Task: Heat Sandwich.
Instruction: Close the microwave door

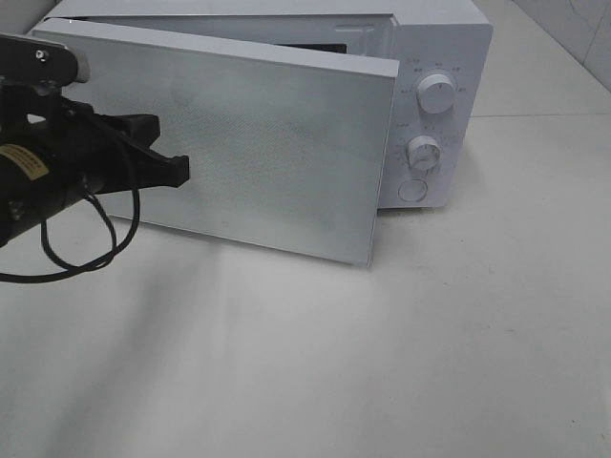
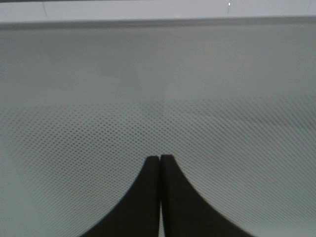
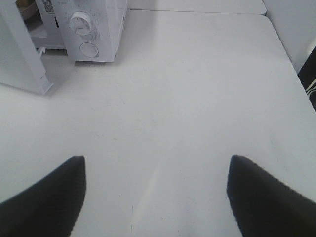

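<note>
The white microwave (image 1: 434,57) stands at the back of the table, its door (image 1: 286,143) swung partly open towards the front. My left gripper (image 1: 181,170) is shut, and its tips rest at or very near the door's dotted outer face (image 2: 158,74). In the left wrist view the two black fingers (image 2: 150,197) lie pressed together with nothing between them. My right gripper (image 3: 156,158) is open and empty above bare table, off to the right of the microwave (image 3: 106,29). The sandwich is hidden; a yellowish sliver (image 3: 22,4) shows in the microwave's opening, too little to identify.
Two dials (image 1: 436,95) (image 1: 423,153) and a round button (image 1: 412,190) sit on the microwave's right panel. The door's free edge (image 3: 22,59) juts out over the white table (image 1: 382,363). A loop of black cable (image 1: 91,248) hangs under the left arm.
</note>
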### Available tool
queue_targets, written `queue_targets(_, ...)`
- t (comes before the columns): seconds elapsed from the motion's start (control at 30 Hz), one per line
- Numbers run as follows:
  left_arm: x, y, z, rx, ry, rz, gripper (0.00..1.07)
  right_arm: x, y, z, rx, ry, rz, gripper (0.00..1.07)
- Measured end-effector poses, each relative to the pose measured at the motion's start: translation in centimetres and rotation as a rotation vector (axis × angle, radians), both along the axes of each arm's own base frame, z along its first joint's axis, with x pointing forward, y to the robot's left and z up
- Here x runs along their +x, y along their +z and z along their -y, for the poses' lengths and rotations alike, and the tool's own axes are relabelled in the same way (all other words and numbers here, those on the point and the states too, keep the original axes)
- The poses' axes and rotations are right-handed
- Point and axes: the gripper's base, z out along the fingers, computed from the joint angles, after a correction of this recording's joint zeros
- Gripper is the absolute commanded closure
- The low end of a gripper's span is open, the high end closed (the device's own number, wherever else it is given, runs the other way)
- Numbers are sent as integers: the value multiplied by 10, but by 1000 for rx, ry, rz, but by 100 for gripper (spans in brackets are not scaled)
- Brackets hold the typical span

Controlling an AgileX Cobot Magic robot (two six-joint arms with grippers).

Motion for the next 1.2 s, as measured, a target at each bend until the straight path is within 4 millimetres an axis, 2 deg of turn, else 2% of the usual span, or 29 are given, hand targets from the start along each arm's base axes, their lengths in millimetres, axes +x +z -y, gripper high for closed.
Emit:
queue_targets(0.17, 6, 1, 14, -11, -21, 7, 106, 0, 0, 0, 0, 0, 0, 31)
queue_targets(0.47, 26, 5, 52, -51, -59, 18, 106, 0, 0, 0, 0, 0, 0, 31)
queue_targets(0.63, 30, 4, 61, -61, -62, 19, 106, 0, 0, 0, 0, 0, 0, 31)
queue_targets(0.77, 36, 1, 81, -70, -87, 7, 106, 0, 0, 0, 0, 0, 0, 31)
queue_targets(1.2, 52, -1, 107, -77, -113, -14, 106, 0, 0, 0, 0, 0, 0, 31)
